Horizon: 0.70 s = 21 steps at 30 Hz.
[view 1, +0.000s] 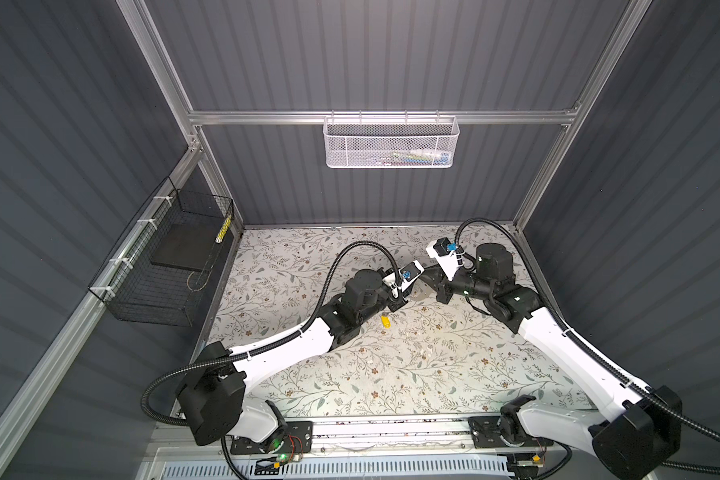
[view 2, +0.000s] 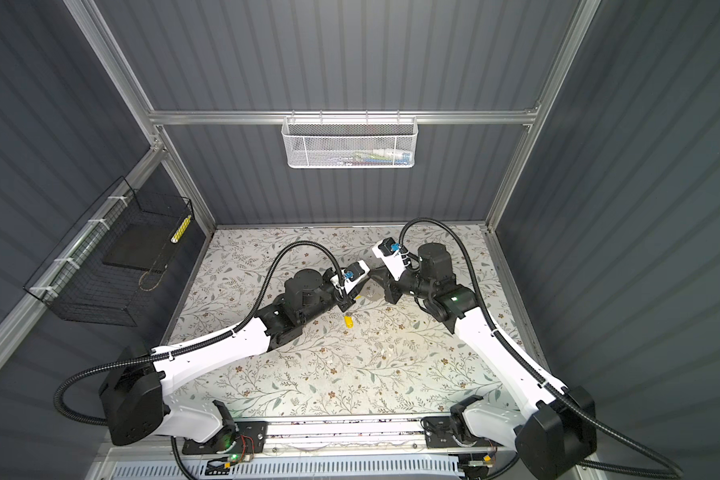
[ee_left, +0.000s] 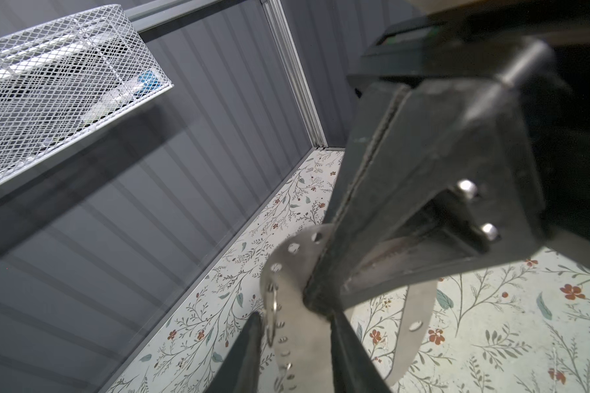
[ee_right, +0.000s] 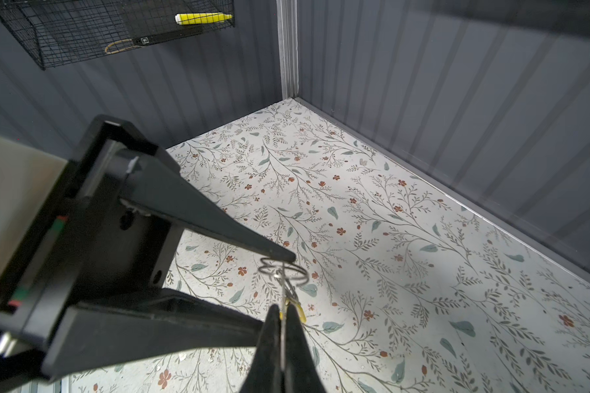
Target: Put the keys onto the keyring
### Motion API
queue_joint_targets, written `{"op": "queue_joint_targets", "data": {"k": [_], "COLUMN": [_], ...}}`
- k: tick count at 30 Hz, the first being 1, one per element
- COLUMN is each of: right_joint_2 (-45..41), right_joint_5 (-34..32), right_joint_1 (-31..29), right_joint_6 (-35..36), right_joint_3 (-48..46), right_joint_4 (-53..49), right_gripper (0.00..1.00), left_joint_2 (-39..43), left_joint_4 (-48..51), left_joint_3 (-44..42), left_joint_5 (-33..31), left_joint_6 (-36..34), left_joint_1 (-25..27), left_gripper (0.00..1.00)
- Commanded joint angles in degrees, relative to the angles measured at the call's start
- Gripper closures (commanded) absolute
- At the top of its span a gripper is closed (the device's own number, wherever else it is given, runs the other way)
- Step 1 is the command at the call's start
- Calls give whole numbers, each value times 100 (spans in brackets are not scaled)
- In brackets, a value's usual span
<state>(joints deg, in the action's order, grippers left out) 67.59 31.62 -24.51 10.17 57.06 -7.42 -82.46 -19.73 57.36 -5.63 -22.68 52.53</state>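
Note:
The keyring point(ee_left: 297, 268) is a flat grey oval band with a row of small holes, held up above the table. My right gripper point(ee_right: 281, 311) is shut on it, and the band shows edge-on between its fingers. One of the keys hangs there: its wire ring point(ee_right: 283, 271) sits at the band's holes, with the yellow tag point(ee_right: 301, 312) below. My left gripper point(ee_left: 297, 316) stands open, its fingers astride the band and the wire ring point(ee_left: 272, 316). One fingertip point(ee_right: 286, 254) touches that ring. A second yellow key point(view 1: 385, 322) lies on the table under the grippers, also in a top view point(view 2: 348, 321).
A white mesh basket point(view 1: 389, 141) hangs on the back wall. A black wire basket point(view 1: 163, 266) is fixed to the left wall. Dark ribbed walls close the floral table point(view 1: 412, 374) on three sides. Both arms meet near the table's middle back.

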Motion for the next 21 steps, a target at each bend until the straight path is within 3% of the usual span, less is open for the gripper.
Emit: {"op": "queue_joint_targets", "data": {"k": [1, 7, 21], "right_joint_2": [-139, -139, -89], "right_joint_5": [275, 218, 292], "right_joint_1": [-65, -70, -84], "right_joint_6": [108, 133, 161], "right_joint_3": [183, 192, 219], "right_joint_4": [-57, -107, -227], "right_gripper": [100, 100, 100], "left_joint_2": [-99, -5, 160], "left_joint_4": [-8, 21, -5], "left_joint_3": [209, 157, 51], "left_joint_5": [-151, -239, -403], "left_joint_6": [-195, -283, -448], "left_joint_1": [40, 39, 47], "left_gripper": [65, 67, 84]}}
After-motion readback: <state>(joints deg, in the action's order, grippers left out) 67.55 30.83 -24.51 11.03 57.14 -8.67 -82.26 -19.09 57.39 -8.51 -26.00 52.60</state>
